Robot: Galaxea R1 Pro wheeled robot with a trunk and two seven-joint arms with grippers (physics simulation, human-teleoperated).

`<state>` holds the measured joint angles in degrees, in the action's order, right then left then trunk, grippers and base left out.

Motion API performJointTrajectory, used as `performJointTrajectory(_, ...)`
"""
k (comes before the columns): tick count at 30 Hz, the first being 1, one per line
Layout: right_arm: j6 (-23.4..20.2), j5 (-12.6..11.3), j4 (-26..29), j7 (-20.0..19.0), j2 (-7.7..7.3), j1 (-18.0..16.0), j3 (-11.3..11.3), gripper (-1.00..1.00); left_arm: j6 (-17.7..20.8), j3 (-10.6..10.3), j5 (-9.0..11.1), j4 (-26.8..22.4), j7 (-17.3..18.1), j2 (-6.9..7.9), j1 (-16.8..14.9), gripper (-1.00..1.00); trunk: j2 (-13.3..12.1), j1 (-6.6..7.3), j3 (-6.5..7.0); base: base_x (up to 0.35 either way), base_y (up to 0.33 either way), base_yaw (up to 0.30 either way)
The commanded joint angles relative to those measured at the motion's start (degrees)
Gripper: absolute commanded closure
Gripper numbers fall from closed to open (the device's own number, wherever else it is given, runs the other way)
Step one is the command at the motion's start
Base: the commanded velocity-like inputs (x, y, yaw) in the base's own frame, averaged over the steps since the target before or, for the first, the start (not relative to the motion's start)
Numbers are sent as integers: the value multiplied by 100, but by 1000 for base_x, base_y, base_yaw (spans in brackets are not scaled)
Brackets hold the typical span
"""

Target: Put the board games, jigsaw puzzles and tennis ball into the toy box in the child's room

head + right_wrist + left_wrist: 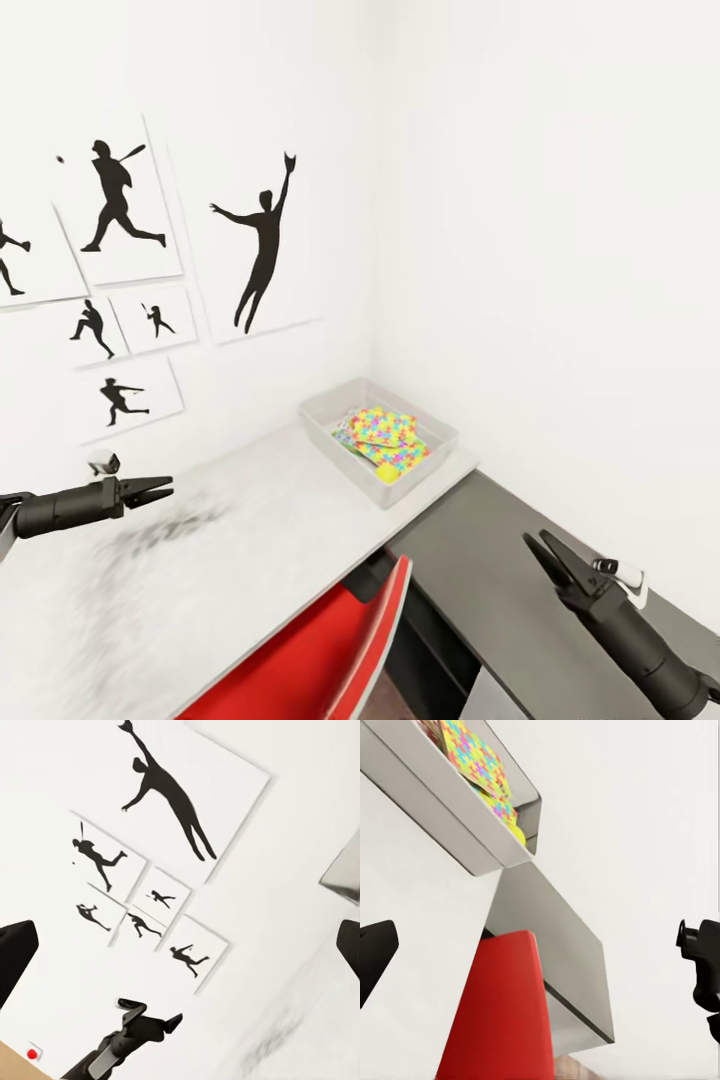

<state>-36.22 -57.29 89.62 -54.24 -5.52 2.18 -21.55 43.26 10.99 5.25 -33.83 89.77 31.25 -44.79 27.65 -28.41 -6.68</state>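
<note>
**Puzzles lie in the toy box, both grippers hold nothing**

The toy box (322, 412) stands on the table (250, 510), at the end of the pale top nearest the room's corner, close to the wall with the baseball silhouette pictures (262, 240). Inside the toy box lie the jigsaw puzzles (380, 437), bright multicoloured sheets stacked one over another; the left wrist view shows them too (472, 761), resting against the box's wall (427, 795).

Beyond the toy box, on its side away from the pictures, the table steps down to a dark grey section (500, 560). A red chair (320, 650) sits just under the table edge, near the toy box.

The left gripper (160, 489) hovers over the pale top, well apart from the toy box, fingers wide open, gripping nothing. The right gripper (545, 555) hangs over the dark section, its fingers likewise wide open and bare
</note>
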Motion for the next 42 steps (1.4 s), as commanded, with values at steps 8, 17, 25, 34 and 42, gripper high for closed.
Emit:
performJointTrajectory(8, -10, -37, 1, 12, -3, 1, 1, -100, 77, -40, -7, -1, 23, 1, -7, -100, -312, 175, 207, -137, 48, -93)
performJointTrajectory(17, -15, -44, -15, 40, -64, -6, -9, -100, 86, -44, -7, -1, 23, 12, -11, -100, -473, 263, 329, -10, 3, -55)
performJointTrajectory(25, -14, -42, -20, 88, -59, -7, -14, -100, 86, -42, -7, -1, 23, 12, -12, -100, -473, 263, 331, -65, 15, -2)
performJointTrajectory(34, -27, -53, -52, 71, -68, -7, -22, -100, 86, -38, -7, -1, 23, 29, -12, -100, -473, 263, 360, -283, 108, -172)
performJointTrajectory(42, -49, -62, -108, 63, -72, -7, -25, -100, 86, -44, -7, -1, 23, 30, -12, -100, -473, 263, 396, -306, 123, -252)
